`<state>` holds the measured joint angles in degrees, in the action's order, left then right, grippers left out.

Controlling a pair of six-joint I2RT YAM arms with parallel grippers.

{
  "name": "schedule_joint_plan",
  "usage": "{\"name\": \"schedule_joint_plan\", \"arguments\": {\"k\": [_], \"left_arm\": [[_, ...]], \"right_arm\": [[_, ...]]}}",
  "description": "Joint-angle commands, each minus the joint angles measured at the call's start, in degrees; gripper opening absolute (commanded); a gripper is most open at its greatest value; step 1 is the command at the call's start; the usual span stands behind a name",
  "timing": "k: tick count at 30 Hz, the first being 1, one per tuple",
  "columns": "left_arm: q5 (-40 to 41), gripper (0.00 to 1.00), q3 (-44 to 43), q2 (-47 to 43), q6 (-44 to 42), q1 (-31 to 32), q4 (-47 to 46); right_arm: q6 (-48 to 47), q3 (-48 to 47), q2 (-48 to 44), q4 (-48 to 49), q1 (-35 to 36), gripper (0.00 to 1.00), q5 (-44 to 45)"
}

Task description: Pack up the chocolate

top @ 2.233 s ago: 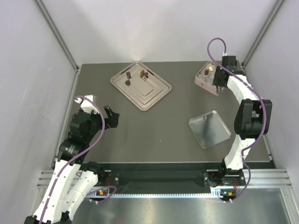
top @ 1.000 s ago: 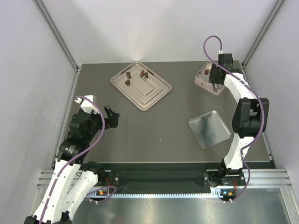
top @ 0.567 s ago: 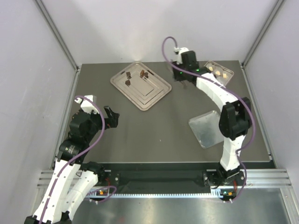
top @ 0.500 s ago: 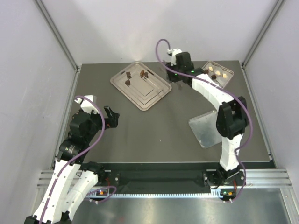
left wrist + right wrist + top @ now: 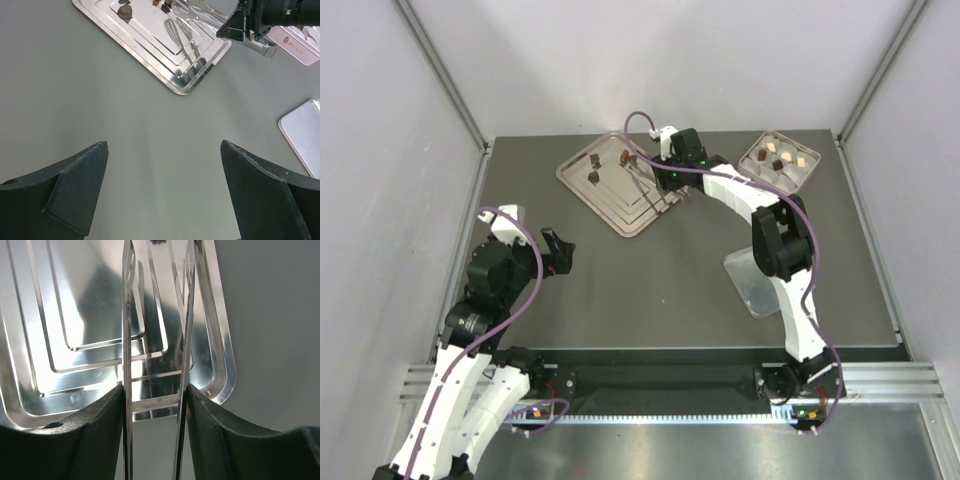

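Four brown chocolate pieces [image 5: 594, 177] [image 5: 624, 156] [image 5: 633, 160] lie on the stepped steel tray [image 5: 650, 205] at the back left. More dark and pale pieces sit in the pink box [image 5: 780, 160] at the back right. My right gripper [image 5: 663, 172] is shut on metal tongs [image 5: 645, 165], whose two blades [image 5: 127, 340] reach out over the tray [image 5: 220, 365] toward the pieces. My left gripper [image 5: 558, 250] is open and empty, high over bare table left of centre, far from the tray [image 5: 185, 75].
A flat silver lid [image 5: 765, 275] lies at the right middle of the table and also shows in the left wrist view [image 5: 305, 135]. White walls enclose the table on three sides. The right arm [image 5: 770, 210] arches over the table's middle right.
My right arm has swung left from the pink box to the steel tray, carrying the tongs. The box's pieces now show. The left arm has not moved.
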<state>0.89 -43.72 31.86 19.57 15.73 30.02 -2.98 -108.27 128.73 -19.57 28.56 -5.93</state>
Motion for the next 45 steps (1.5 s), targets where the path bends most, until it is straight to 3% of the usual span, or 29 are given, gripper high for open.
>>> {"name": "schedule_joint_plan", "arguments": {"k": [1,22,45], "left_arm": [[-0.6,0.99,-0.2,-0.5,-0.2,-0.3,-3.2],[-2.3,0.99,-0.2,-0.7,-0.4,-0.5,-3.5],[-2.3,0.99,-0.1,-0.6,-0.3,-0.9,-3.6]], "right_arm": [[-1.7,-4.6,1.0,2.8,1.6,0.5,1.7],[-1.6,-12.8,7.9,1.2,2.3,0.49,0.9],[-1.8,-13.4,7.5,0.3,2.9,0.34,1.8]]}}
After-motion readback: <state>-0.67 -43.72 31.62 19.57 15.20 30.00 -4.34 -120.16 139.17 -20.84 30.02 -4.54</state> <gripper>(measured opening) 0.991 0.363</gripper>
